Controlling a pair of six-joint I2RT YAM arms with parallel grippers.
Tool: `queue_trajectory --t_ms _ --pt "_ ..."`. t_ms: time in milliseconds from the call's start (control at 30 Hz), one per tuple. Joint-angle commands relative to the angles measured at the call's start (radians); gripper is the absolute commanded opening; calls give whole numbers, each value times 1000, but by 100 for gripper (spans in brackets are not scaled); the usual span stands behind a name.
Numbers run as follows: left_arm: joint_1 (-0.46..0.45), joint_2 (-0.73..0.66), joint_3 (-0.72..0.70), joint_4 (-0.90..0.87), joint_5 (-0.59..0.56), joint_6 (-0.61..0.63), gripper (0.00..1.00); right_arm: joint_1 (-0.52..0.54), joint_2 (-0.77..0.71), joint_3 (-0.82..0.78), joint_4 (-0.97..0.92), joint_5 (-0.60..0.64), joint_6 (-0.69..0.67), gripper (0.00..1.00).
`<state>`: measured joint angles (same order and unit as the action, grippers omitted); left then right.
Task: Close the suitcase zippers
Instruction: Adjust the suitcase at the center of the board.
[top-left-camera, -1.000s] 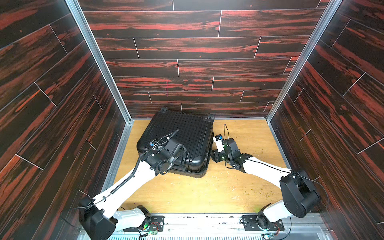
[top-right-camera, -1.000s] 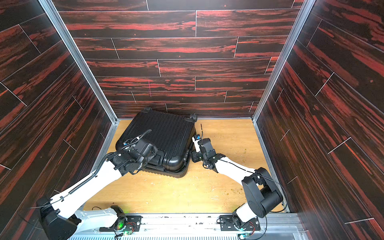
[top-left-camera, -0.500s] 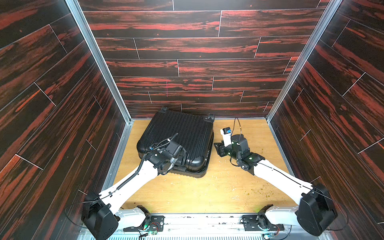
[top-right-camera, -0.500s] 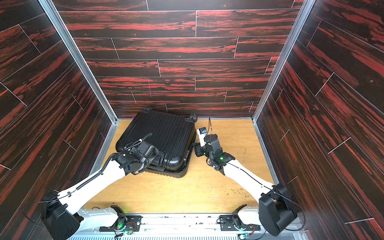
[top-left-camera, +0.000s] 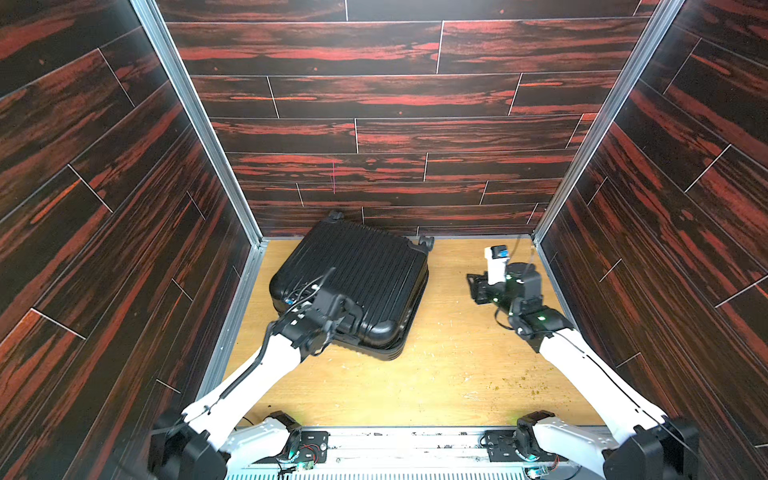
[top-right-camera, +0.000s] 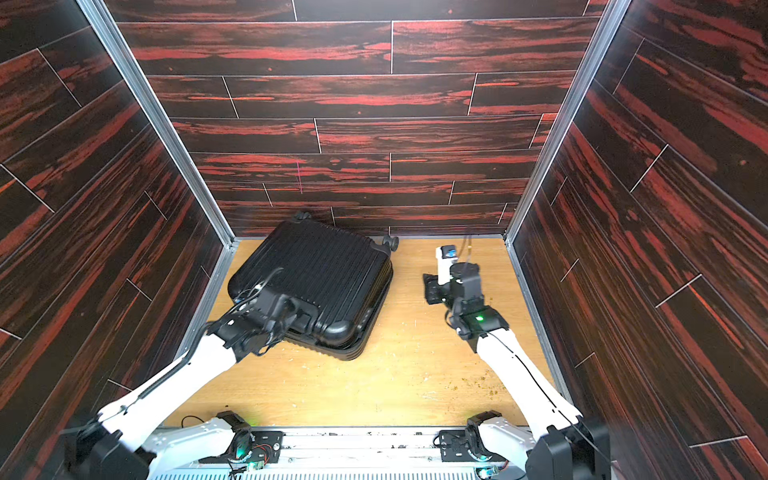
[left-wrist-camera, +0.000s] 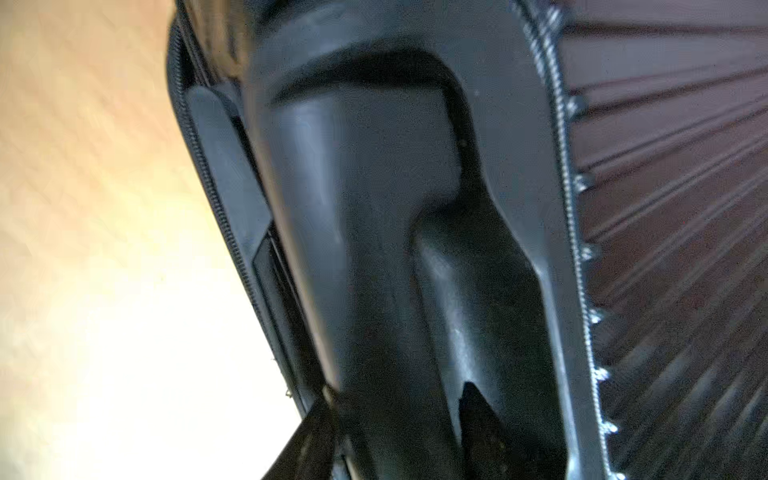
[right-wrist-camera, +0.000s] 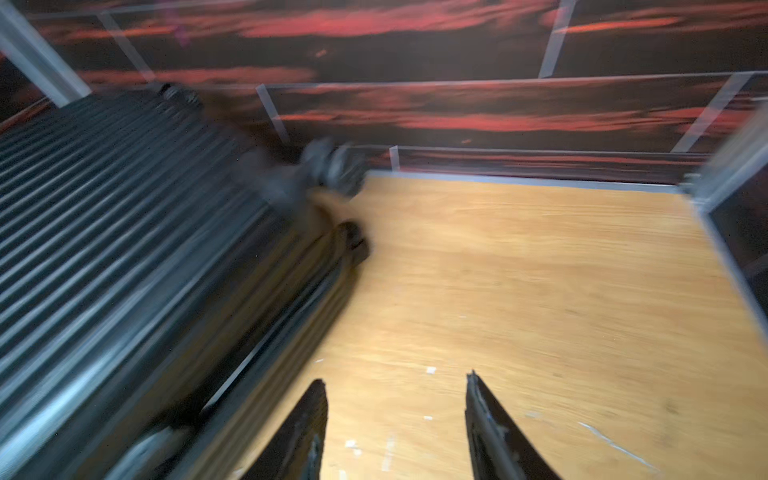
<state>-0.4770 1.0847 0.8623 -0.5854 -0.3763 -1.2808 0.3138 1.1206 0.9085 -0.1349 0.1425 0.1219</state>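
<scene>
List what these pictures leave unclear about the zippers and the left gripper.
Zipper pulls: none identifiable; the zippers show only bare track in the left wrist view, too dark in both top views.
The left gripper: its own wrist hides the fingers in both top views; grip on the suitcase unclear.
Suitcase seam: smeared by motion blur in the right wrist view.

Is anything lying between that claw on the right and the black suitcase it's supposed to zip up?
Nothing visible. The right gripper hangs open beside the suitcase, apart from it, with only bare wooden table between them. The left gripper is right up against the suitcase's near edge.
</scene>
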Motion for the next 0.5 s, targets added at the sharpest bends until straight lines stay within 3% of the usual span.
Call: queue_trajectory --t_ms 0,167,233,333,467 --pt "52 -89 -77 148 55 317 37 -38 -31 11 -52 -32 -16 55" --pt "154 -74 -35 150 295 557 34 -95 -32 -12 -52 -86 1 55" --pt "183 6 28 101 415 640 33 -102 -24 -16 -55 -87 -1 55" --pt "193 153 159 -31 546 772 19 -111 -13 -20 -57 -94 0 55" --pt "194 297 303 -124 658 914 16 -133 2 -30 -64 -104 0 55"
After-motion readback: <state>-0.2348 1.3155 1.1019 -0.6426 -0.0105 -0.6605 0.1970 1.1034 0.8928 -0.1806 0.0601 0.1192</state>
